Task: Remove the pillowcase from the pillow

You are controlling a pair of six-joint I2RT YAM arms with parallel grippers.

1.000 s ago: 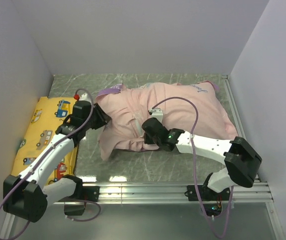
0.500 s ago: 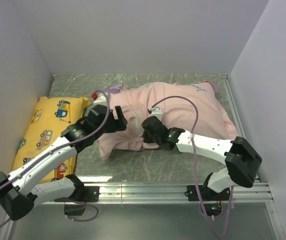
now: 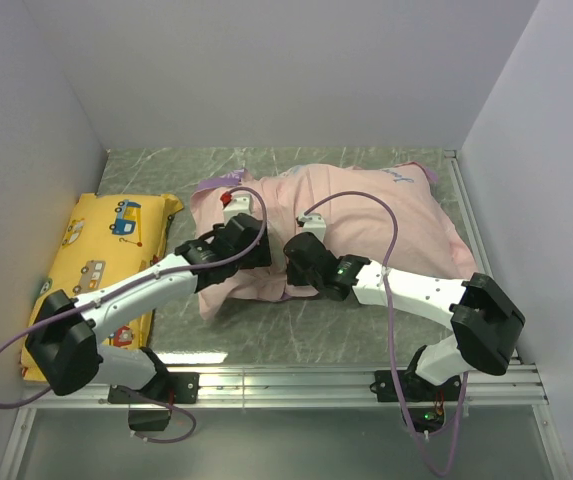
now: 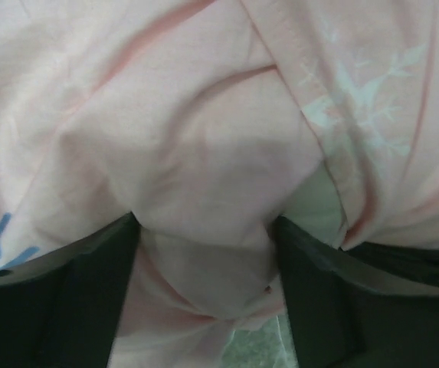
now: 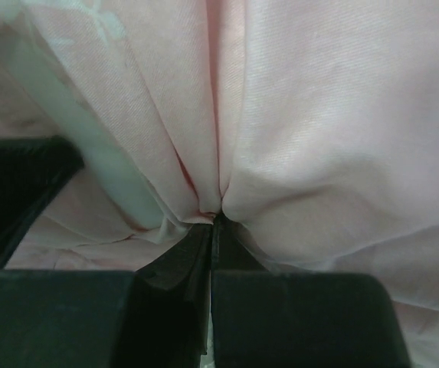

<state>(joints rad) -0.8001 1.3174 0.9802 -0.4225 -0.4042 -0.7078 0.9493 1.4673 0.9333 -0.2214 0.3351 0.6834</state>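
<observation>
Currently pinched: the right end effector (image 5: 213, 230) has its fingers pressed together on a gathered fold of the pillowcase (image 3: 366, 215). Creases fan away from its tips, so the cloth looks pulled taut there.
Why held so: most likely as an anchor, so the cover's edge cannot slide while the other arm works.
Left end effector (image 4: 204, 261): spread wide. A soft pink bulge of the pillowcase sits between its two dark fingers (image 4: 58, 307), which are not closed on it.
Why placed so: it looks lined up for a fresh bite of cloth just beside the right end effector's pinch.
Pillowcase: plain pale-pink reverse outward, with a snowflake print showing through ahead and to the right of the left end effector. It lies heaped on the grey worktop (image 3: 296, 330) and stretches away beyond both end effectors.
Pillow: wrapped inside the cover and not seen from above. A whitish sliver (image 4: 315, 205) just ahead of the left end effector's right finger may be it.
Progress: by the look of it the cover is not yet off.
Yellow vehicle-print pillow (image 3: 96, 265): well off to the left end effector's left, not involved.
</observation>
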